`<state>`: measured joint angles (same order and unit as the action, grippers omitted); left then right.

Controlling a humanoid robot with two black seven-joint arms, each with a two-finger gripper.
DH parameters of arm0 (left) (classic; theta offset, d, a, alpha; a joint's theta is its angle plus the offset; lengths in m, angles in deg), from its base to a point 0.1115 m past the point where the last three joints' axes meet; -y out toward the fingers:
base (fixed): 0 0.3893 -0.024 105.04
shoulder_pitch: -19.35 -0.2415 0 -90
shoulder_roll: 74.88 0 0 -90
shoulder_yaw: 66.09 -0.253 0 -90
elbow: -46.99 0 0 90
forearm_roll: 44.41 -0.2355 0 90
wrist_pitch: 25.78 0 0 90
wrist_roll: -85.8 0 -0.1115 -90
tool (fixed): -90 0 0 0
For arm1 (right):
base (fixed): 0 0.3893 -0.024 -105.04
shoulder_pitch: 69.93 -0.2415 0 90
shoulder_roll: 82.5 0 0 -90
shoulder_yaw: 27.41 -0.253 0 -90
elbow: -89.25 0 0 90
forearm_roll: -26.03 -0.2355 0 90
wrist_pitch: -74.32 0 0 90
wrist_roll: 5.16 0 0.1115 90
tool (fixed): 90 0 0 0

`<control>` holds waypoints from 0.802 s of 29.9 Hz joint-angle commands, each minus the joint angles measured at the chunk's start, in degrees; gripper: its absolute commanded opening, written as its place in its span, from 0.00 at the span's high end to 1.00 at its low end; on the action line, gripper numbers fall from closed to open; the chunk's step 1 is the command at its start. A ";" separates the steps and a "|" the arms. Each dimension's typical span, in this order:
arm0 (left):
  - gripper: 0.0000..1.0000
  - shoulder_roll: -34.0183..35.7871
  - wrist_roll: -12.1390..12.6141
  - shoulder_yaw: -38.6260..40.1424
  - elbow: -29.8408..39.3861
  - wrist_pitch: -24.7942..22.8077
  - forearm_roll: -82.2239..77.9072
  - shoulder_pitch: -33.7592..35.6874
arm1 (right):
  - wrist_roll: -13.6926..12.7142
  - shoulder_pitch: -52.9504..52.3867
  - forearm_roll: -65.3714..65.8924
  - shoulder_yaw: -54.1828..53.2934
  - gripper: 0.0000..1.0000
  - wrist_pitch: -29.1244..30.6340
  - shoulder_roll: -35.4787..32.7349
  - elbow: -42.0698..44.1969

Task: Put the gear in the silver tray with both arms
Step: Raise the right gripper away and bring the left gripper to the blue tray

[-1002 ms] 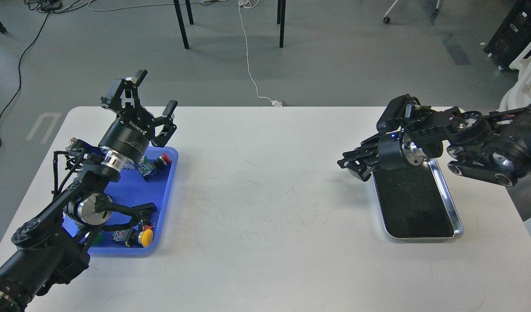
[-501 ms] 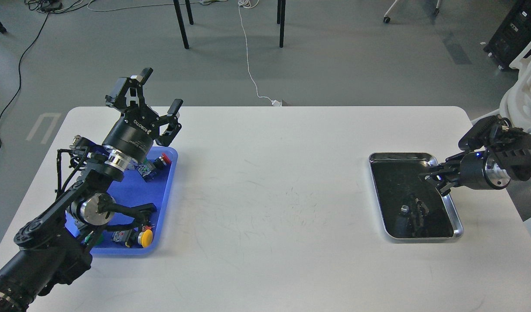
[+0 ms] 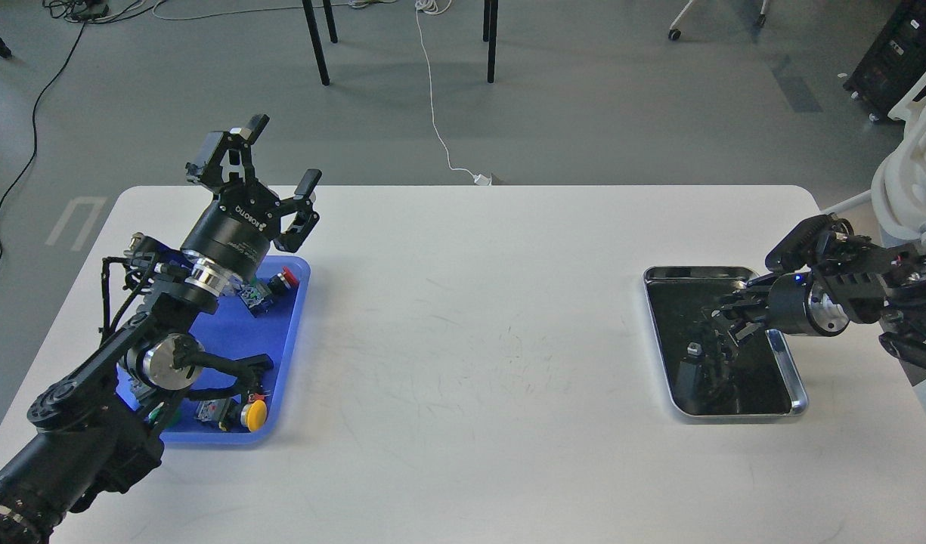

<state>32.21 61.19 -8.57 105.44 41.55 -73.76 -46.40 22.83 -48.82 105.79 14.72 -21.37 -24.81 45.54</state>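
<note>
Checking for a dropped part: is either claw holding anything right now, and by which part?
The left claw is open and empty above the blue tray. The right claw, over the silver tray, is too dark to tell.

Even, bright overhead light, no hard shadows; only soft grey patches lie under the blue tray (image 3: pixel 285 363) and the arms. The white table (image 3: pixel 470 340) is sharp and slightly washed out. The silver tray (image 3: pixel 799 393) rim glints, its dark floor mirrors shapes. The right gripper (image 3: pixel 731 316) looks dark and indistinct
</note>
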 commanded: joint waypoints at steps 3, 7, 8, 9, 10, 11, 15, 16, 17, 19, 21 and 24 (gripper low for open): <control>0.02 0.13 0.00 -0.03 -0.01 -0.01 0.00 -0.08 | 0.00 -0.11 -0.65 -0.37 0.12 -0.11 -1.01 -1.54; 0.02 0.31 0.00 -0.03 -0.01 -0.01 0.00 -0.08 | 0.00 -0.90 -0.74 -6.41 0.06 -0.03 -5.48 -6.45; 0.02 0.31 0.00 -0.03 -0.01 -0.09 0.00 -0.08 | 0.00 -0.81 -1.00 -8.87 0.06 -0.03 -6.80 -7.86; 0.02 0.31 -0.09 -0.03 -0.01 -0.09 0.00 -0.08 | 0.00 -0.72 -1.96 -12.12 0.05 0.06 -8.29 -9.36; 0.02 0.31 -0.09 -0.03 -0.01 -0.09 0.00 -0.08 | 0.00 -0.11 -3.97 -15.37 0.05 0.06 -9.69 -11.02; 0.02 0.31 -0.18 -0.03 -0.01 -0.09 0.00 -0.08 | 0.00 0.16 -6.51 -18.01 0.05 0.15 -10.75 -12.52; 0.02 0.57 -0.70 -0.12 -0.01 -0.09 -0.09 -0.17 | 0.00 5.50 -24.42 -27.24 0.05 -0.02 -13.31 -18.85; 0.02 0.75 -0.79 -0.12 0.08 -0.09 -0.17 -0.17 | 0.00 7.09 -30.04 -29.97 0.05 -0.03 -13.31 -19.99; 0.02 0.83 -0.79 -0.12 0.08 -0.09 -0.26 -0.17 | 0.00 8.58 -34.71 -32.26 0.05 -0.03 -13.23 -20.88; 0.02 1.19 -0.88 -0.30 0.69 -0.18 -1.57 -0.34 | 0.00 12.97 -46.04 -37.70 0.05 -0.03 -12.79 -22.90; 0.02 2.24 -0.88 -0.74 2.88 -0.18 -4.55 -0.78 | 0.00 17.28 -56.24 -43.33 0.05 0.15 -12.35 -24.22; 0.02 3.56 -2.01 -1.18 6.84 -0.01 -14.73 -1.66 | 0.00 24.48 -68.99 -51.94 0.05 0.50 -9.72 -26.15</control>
<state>34.68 60.20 -9.37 109.03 41.39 -79.96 -47.24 22.82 -30.93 48.74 -29.61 -21.33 -36.63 21.30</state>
